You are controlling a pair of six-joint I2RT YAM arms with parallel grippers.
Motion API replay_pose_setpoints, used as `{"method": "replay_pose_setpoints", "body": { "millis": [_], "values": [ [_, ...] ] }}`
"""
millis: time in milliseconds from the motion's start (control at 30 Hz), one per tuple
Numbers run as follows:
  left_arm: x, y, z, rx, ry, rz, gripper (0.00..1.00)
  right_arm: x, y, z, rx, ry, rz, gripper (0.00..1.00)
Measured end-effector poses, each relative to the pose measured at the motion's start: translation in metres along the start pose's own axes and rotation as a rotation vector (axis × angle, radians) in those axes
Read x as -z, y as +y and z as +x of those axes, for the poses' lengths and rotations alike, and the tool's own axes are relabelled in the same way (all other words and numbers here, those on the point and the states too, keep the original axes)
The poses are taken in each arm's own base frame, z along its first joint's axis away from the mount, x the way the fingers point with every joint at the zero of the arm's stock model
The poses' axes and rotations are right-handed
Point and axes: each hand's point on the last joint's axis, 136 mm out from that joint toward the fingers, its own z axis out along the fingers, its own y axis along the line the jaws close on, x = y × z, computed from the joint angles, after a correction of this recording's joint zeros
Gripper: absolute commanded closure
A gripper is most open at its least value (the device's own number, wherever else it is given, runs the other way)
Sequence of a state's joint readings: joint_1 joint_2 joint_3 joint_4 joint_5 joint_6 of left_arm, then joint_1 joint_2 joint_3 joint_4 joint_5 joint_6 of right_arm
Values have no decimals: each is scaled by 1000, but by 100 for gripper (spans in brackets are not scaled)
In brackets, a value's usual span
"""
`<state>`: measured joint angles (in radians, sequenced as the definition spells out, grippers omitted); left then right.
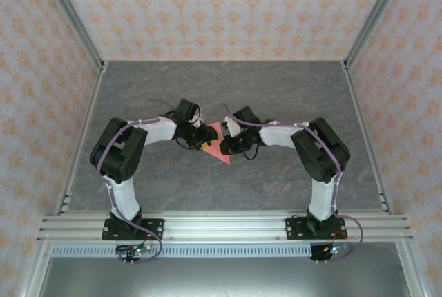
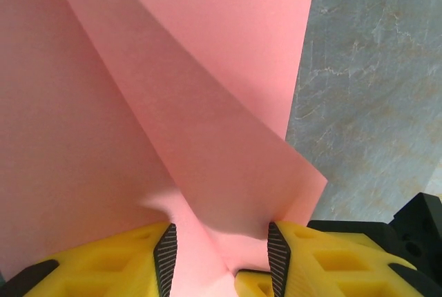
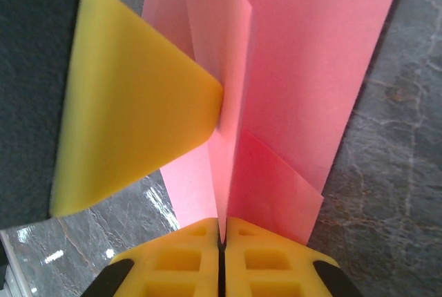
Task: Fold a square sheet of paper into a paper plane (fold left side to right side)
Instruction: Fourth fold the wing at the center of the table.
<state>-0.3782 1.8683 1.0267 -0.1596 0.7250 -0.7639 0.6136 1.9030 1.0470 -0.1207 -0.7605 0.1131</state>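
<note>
The salmon-pink sheet of paper lies mid-table, folded into layers with a point toward the near right. Both grippers meet over it. My left gripper comes in from the left. In the left wrist view its jaws stand apart with a raised flap of the paper running between them, unpinched. My right gripper comes in from the right. Its fingers are shut on an upright fold of the paper. The left gripper's yellow finger touches that fold from the side.
The grey marbled table spreads bare around the paper. Aluminium rails carry the arm bases at the near edge. Frame posts and patterned walls close off the left, right and back.
</note>
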Motion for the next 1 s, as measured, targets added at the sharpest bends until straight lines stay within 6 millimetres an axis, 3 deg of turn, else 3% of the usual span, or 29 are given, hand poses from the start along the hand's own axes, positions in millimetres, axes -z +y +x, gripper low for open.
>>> {"method": "replay_pose_setpoints", "body": {
  "millis": [1000],
  "values": [
    [-3,-1,-5,3,2,-13,56,4,5,-6,-7,-25,-9,75]
  ]
}}
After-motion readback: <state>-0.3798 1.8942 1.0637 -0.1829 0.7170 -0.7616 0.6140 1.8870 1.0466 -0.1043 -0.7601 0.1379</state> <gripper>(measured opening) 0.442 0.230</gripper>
